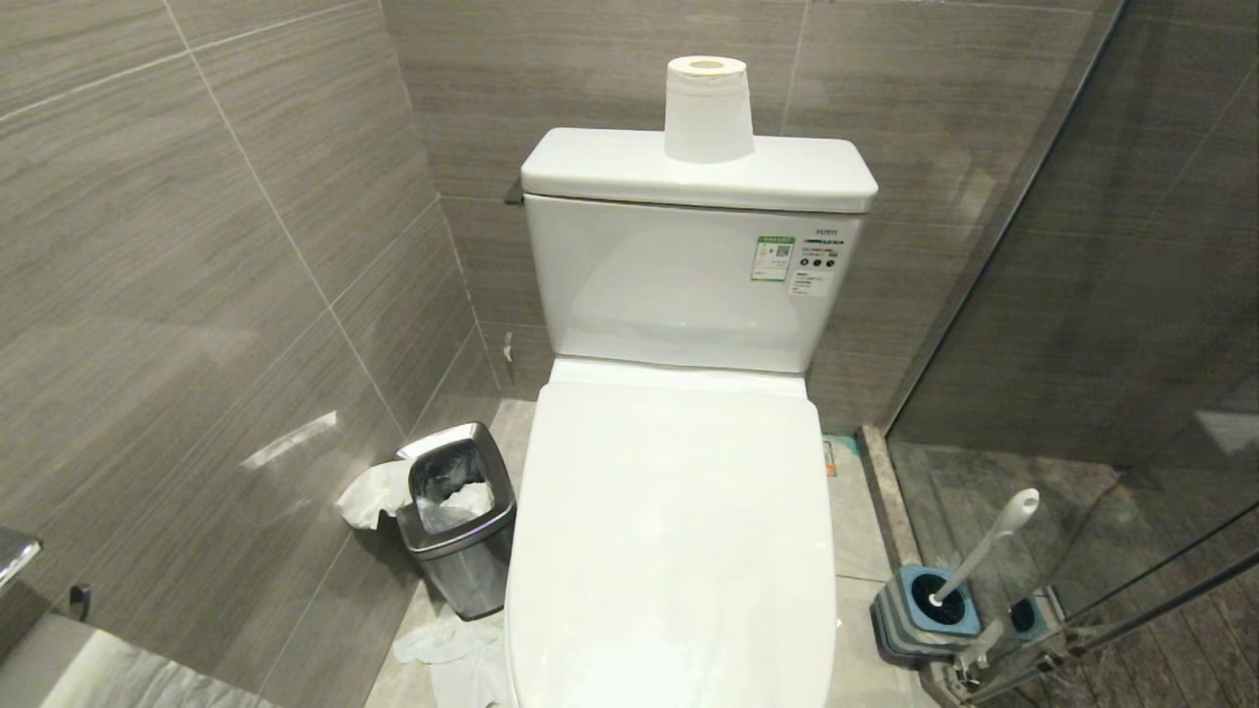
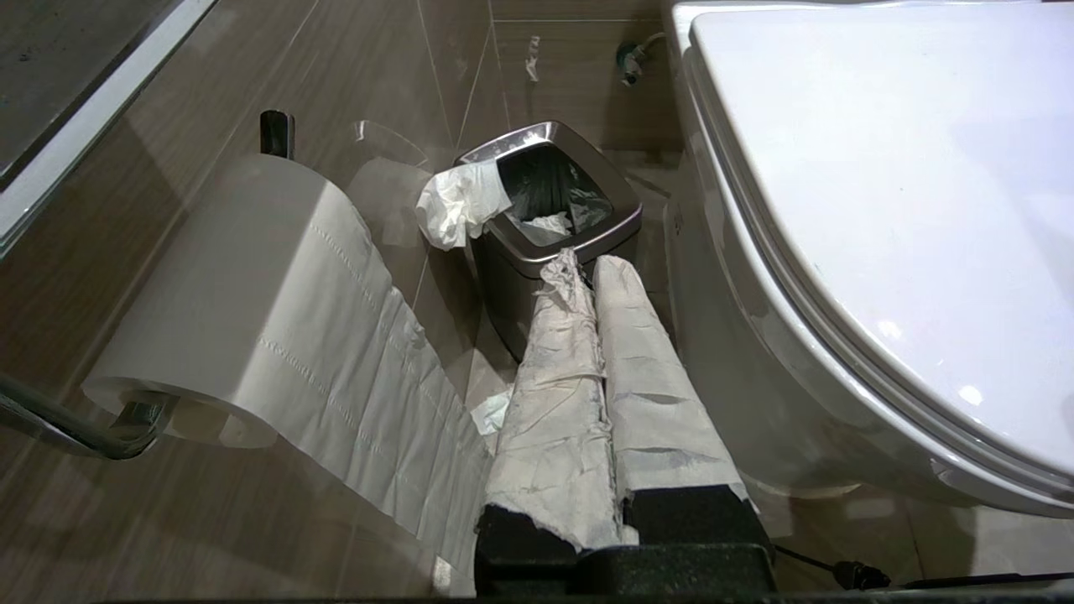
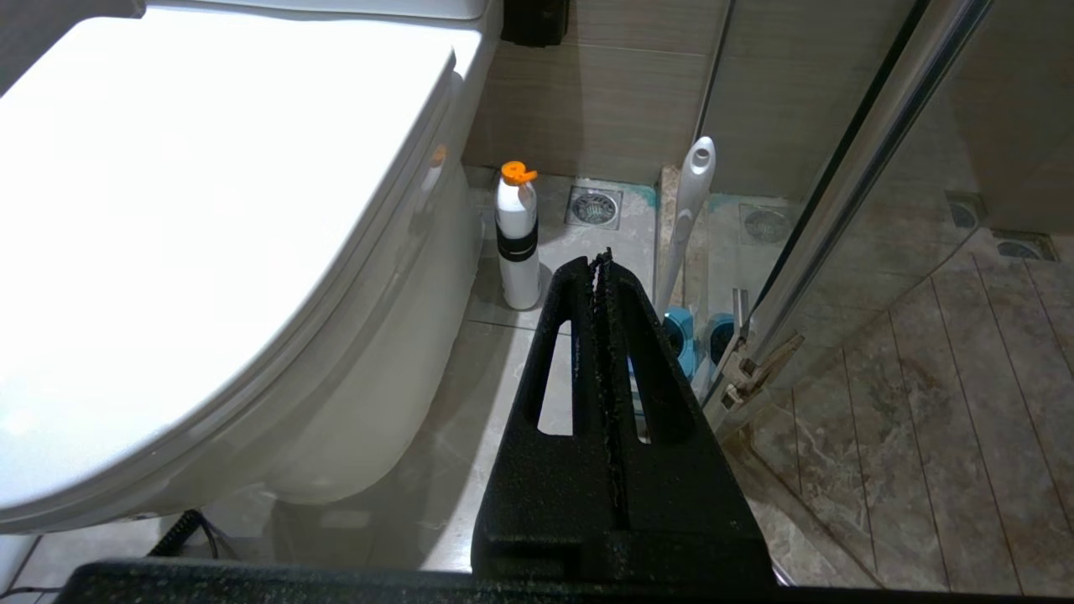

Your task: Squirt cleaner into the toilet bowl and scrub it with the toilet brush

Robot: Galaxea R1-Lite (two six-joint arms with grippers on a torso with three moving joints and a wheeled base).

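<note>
The toilet (image 1: pixel 679 551) has its lid down flat, so the toilet bowl is covered and nothing can go in until that lid is lifted. I'd say that is the first snag: the lid is glossy and smooth, with only a thin lip at the front, and a finger could slide off it or let it drop back.

The left gripper (image 2: pixel 583 268) hangs low beside the toilet, its paper-wrapped fingers pressed together with nothing between them, tips near the steel waste bin (image 2: pixel 550 210). The right gripper (image 3: pixel 602 264) is on the other side, its black fingers likewise closed and empty.

The cleaner bottle (image 3: pixel 518 239), white with an orange cap, stands on the floor tight against the toilet base; reaching in there could tip it. The toilet brush (image 1: pixel 984 546) leans in its blue-topped holder (image 1: pixel 925 615) just beside the glass shower door (image 3: pixel 847 193), so a wide swing could knock the glass.

The room is narrow: grey tiled walls, pale glossy floor tiles with scraps of tissue (image 1: pixel 448 644) by the bin, a paper roll (image 1: pixel 708 108) on the tank.
</note>
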